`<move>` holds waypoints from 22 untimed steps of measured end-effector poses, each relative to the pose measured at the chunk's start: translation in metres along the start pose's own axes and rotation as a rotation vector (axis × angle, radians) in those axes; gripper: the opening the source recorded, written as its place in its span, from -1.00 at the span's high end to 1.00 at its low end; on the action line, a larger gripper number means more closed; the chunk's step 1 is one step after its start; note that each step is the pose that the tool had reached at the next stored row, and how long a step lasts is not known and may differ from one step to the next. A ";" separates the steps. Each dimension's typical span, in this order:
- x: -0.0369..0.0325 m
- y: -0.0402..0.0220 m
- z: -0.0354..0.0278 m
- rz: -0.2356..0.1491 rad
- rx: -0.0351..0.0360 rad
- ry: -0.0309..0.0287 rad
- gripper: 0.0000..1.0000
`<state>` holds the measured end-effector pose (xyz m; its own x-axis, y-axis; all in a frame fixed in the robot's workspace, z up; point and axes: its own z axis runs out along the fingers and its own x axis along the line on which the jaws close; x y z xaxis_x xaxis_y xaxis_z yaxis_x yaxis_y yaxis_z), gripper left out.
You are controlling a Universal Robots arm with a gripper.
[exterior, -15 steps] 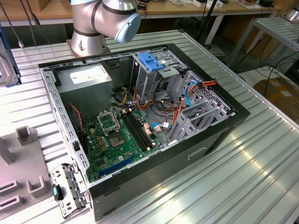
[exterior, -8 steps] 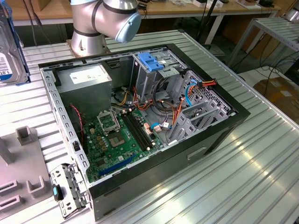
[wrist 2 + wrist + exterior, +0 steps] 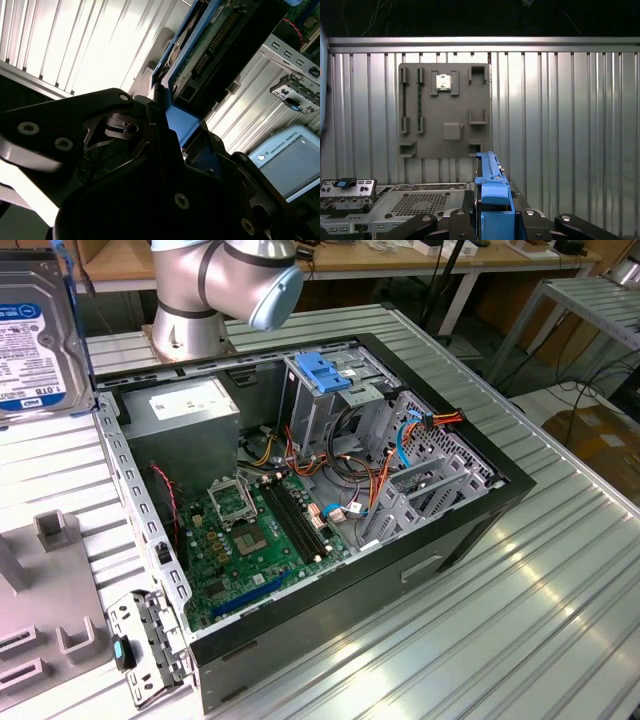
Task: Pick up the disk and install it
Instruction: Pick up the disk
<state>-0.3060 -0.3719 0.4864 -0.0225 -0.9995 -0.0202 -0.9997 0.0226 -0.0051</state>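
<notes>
Blue-framed, the disk (image 3: 30,330) hung beside the open case (image 3: 300,640), its end tab pinched between the fingers of the gripper (image 3: 495,220), a slim hold that might slip.

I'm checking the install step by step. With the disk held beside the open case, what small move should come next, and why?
Probably carry it toward the exterior view's right, staying high. The gripper is shut on the disk, which hangs upright outside the case, well short of the drive cage inside.
</notes>
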 end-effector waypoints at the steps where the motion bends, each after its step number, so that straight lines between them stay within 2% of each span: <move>1: 0.0000 -0.0024 0.0001 0.000 0.0000 0.0002 0.25; 2: -0.0001 -0.0063 0.0002 0.000 0.0000 0.0006 0.25; 8: -0.0004 -0.0169 0.0012 0.000 0.0001 0.0038 0.25; 15: -0.0007 -0.0340 0.0024 0.000 0.0002 0.0084 0.25; 18: -0.0010 -0.0479 0.0032 0.000 0.0002 0.0113 0.25; 22: -0.0013 -0.0606 0.0039 0.000 0.0003 0.0142 0.25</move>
<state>-0.2454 -0.3719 0.4829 -0.0225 -0.9997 -0.0060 -0.9997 0.0225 -0.0054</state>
